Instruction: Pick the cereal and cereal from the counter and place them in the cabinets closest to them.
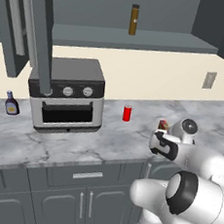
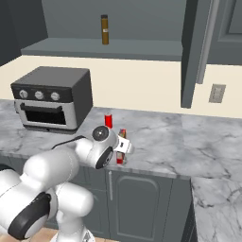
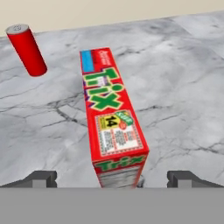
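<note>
A slim red cereal (image 3: 109,113) box with green lettering lies on its side on the marble counter (image 3: 175,65). My gripper (image 3: 113,178) is open, and its two dark fingertips (image 3: 41,177) stand wide on either side of the box's near end without touching it. From the left base view the gripper (image 1: 162,141) hovers just in front of the cereal (image 1: 164,124). In the right base view the cereal (image 2: 122,146) shows beside the gripper (image 2: 125,150) near the counter's front edge. Above the counter the wall cabinets (image 1: 131,37) are open, with a grey shelf (image 2: 104,47) inside.
A small red can (image 3: 27,49) stands behind and left of the box (image 1: 127,113). A toaster oven (image 1: 67,94) sits further left, with a dark sauce bottle (image 1: 11,103) beyond it. A brown bottle (image 1: 134,19) stands on the cabinet shelf. Open cabinet doors (image 1: 44,33) (image 2: 191,52) hang over the counter.
</note>
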